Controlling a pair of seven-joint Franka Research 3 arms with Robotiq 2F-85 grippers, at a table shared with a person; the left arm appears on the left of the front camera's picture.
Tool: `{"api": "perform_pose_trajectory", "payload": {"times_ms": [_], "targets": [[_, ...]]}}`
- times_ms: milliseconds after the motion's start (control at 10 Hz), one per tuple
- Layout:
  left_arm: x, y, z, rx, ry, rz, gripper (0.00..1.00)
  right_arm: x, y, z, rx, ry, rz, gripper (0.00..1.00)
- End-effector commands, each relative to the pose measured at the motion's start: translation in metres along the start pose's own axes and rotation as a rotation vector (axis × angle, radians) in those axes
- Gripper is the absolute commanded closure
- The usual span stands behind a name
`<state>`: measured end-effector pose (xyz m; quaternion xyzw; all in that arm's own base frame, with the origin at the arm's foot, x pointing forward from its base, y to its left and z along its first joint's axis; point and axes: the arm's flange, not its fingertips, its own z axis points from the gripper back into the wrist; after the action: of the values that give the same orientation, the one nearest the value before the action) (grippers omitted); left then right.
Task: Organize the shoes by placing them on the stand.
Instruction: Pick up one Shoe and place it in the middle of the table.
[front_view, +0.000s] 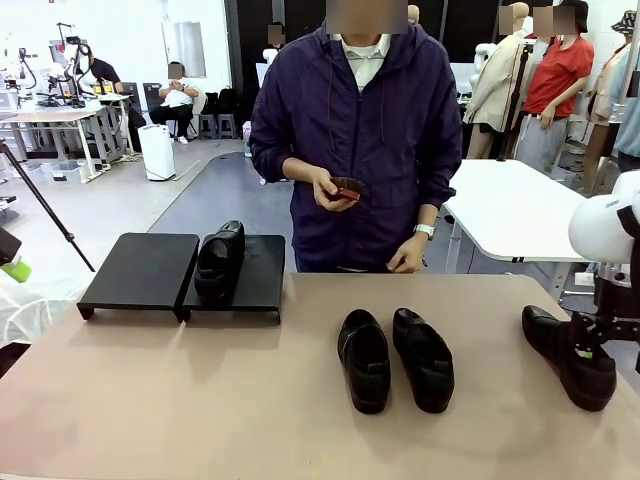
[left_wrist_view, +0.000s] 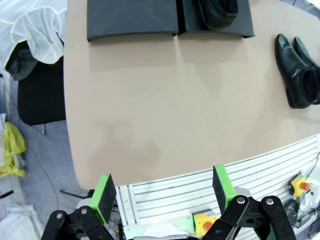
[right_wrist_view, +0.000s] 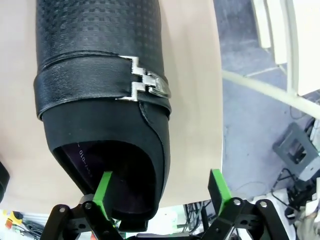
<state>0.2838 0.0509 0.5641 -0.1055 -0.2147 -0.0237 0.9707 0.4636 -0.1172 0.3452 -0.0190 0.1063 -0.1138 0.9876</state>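
Observation:
The black stand (front_view: 140, 272) sits at the table's far left, and one glossy black shoe (front_view: 220, 262) rests on its right platform. Two more shoes (front_view: 365, 360) (front_view: 423, 358) lie side by side mid-table. A further shoe (front_view: 560, 350) lies at the right, where my right gripper (front_view: 585, 352) reaches into it. In the right wrist view that shoe (right_wrist_view: 100, 95) has a metal buckle; my right gripper (right_wrist_view: 161, 190) is open, one finger (right_wrist_view: 102, 192) inside the heel opening, the other outside the side wall. My left gripper (left_wrist_view: 163, 192) hangs open over the near table edge, with the stand (left_wrist_view: 132, 20) far ahead.
A person in a dark purple jacket (front_view: 350, 120) stands at the far side, holding a small reddish-brown object (front_view: 347, 188). A white table (front_view: 510, 210) stands behind at the right. Bare tabletop (front_view: 200, 400) spreads between the stand and the near edge.

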Motion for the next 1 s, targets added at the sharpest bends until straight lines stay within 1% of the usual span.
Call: {"api": "perform_pose_trajectory", "payload": {"times_ms": [0, 900], "targets": [[-0.002, 0.0022, 0.0001, 0.012, 0.009, -0.004, 0.0, -0.0057, -0.0028, -0.0033, 0.021, -0.027, 0.024, 1.0], [-0.002, 0.0022, 0.0001, 0.012, 0.009, -0.004, 0.0, -0.0044, -0.0037, -0.0003, 0.037, -0.038, 0.04, 1.0]]}}
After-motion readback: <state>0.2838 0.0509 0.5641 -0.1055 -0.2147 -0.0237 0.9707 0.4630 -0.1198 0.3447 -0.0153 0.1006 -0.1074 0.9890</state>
